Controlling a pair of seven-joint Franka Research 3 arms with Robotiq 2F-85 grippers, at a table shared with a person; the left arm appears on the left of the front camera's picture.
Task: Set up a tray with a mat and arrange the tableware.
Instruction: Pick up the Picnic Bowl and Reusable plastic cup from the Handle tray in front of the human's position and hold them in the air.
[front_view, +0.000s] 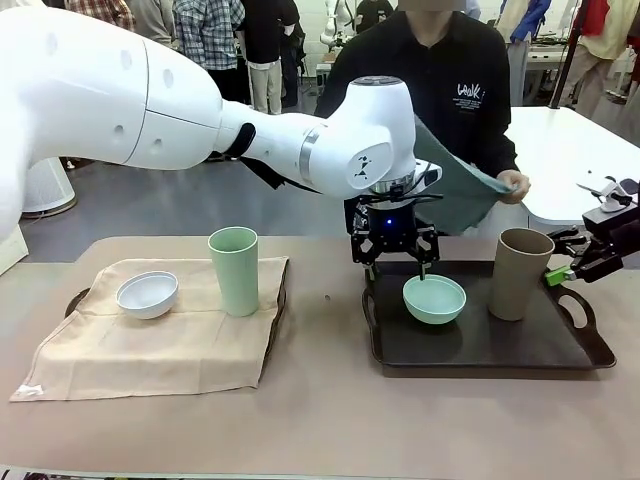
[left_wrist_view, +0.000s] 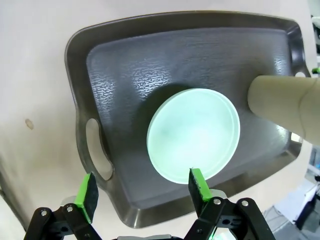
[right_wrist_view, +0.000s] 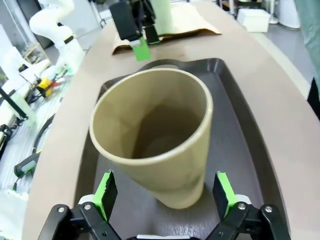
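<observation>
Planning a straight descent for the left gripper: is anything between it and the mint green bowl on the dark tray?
Nothing visible. The left gripper hangs open right above the mint green bowl, with clear space between. The tan cup stands to one side on the tray, apart from the bowl.

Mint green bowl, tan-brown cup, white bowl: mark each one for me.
mint green bowl (left_wrist_view: 193, 134), left wrist view, centre of its inside.
tan-brown cup (front_view: 520, 274), front view, middle of its side wall.
white bowl (front_view: 147, 293), front view, its inner hollow.
</observation>
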